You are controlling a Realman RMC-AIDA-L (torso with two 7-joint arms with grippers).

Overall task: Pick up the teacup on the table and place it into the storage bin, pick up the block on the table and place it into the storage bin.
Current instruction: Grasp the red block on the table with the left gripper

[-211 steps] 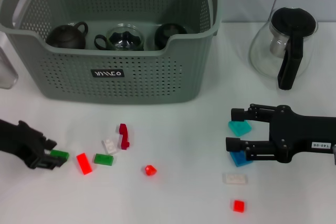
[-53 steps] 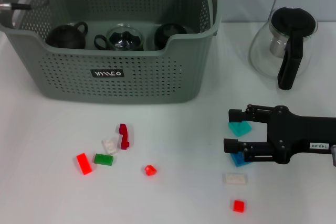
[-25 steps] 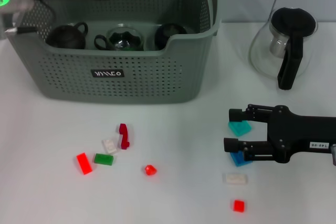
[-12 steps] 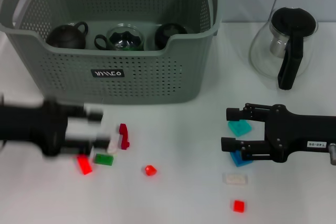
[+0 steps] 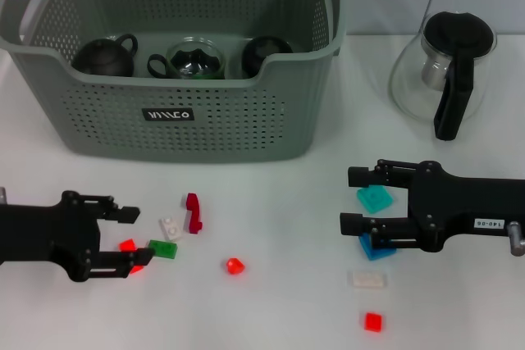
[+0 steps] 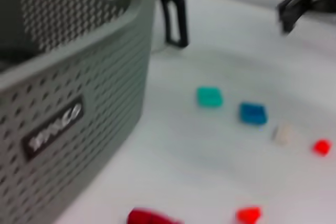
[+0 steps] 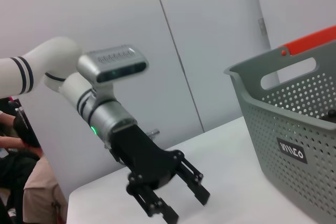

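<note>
Red, and lying partly beneath one of our left hand's (image 5: 123,240) spread fingers, a small block (image 5: 128,247) rests on the worktop (image 5: 271,202); the green block (image 5: 162,249) sits just beyond the fingertips, long axis along our reach. We judge a straight closing should not take the red one. Our right hand (image 5: 361,200), fingers also apart and empty, straddles the teal block (image 5: 374,198) with the blue block (image 5: 376,247) just beside it. The bin (image 5: 176,112) stands well behind both, teacups inside.
</note>
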